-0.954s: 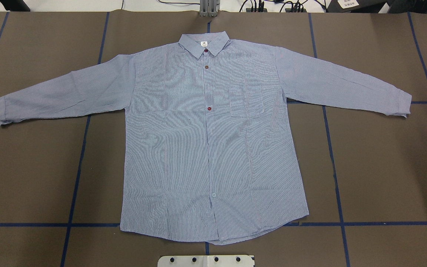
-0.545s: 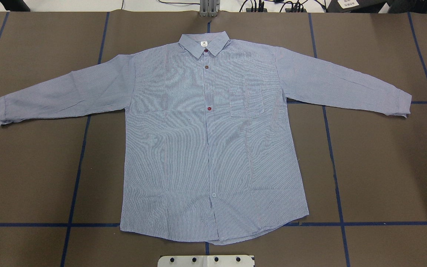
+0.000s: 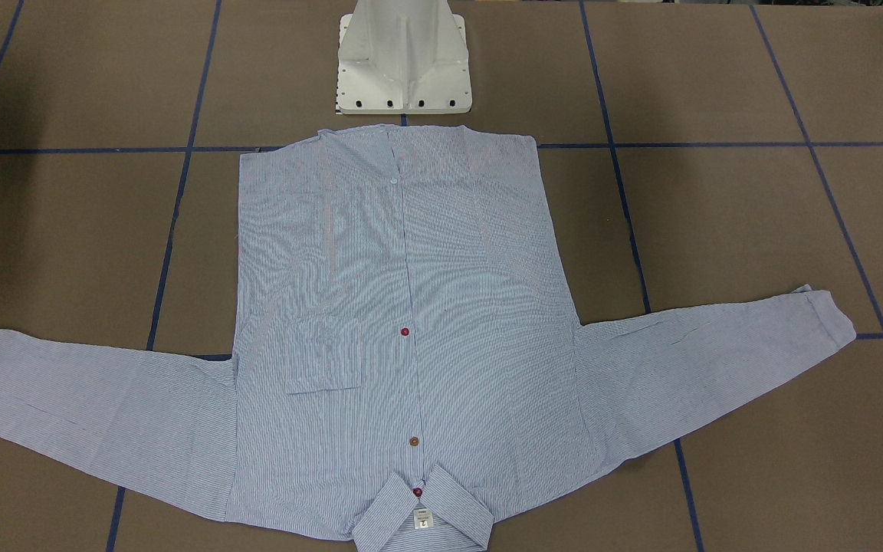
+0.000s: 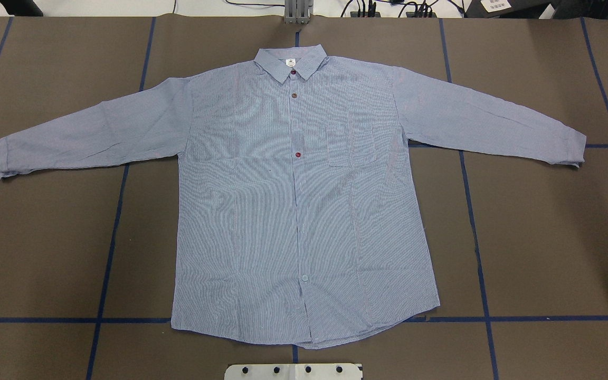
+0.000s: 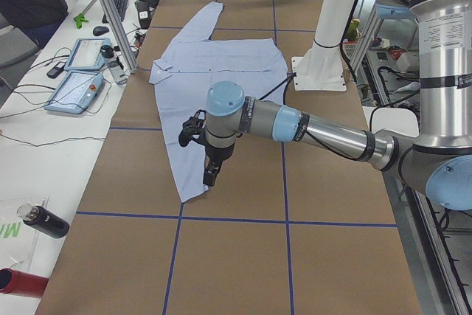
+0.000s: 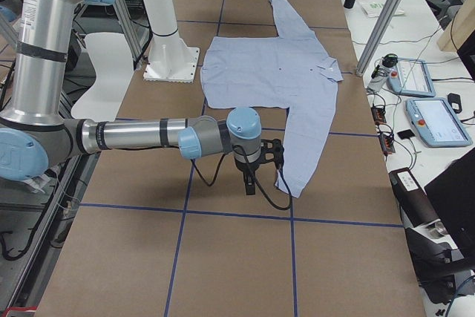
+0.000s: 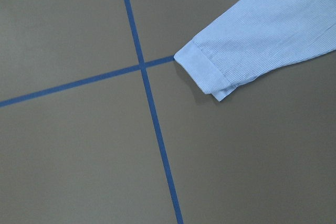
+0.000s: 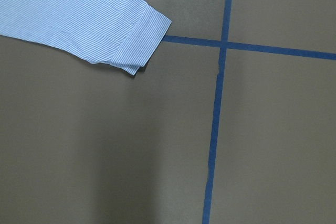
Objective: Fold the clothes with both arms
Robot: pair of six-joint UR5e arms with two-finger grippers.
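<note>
The light-blue striped shirt (image 4: 262, 211) lies flat and face up on the brown table, buttoned, sleeves spread, collar at the far edge; it also shows in the front view (image 3: 457, 307). My left gripper (image 5: 209, 179) hangs above the table by the left sleeve's cuff (image 5: 193, 191). My right gripper (image 6: 250, 187) hangs beside the right sleeve's cuff (image 6: 293, 187). I cannot tell whether either is open or shut. The left wrist view shows one cuff (image 7: 210, 74) and the right wrist view the other cuff (image 8: 134, 43), with no fingers in sight.
The white pedestal base (image 3: 403, 69) stands at the shirt's hem. Blue tape lines (image 4: 106, 253) cross the table. A desk with teach pendants (image 5: 77, 86) and bottles (image 5: 44, 223) runs along the far side. A metal post (image 4: 297, 13) stands behind the collar.
</note>
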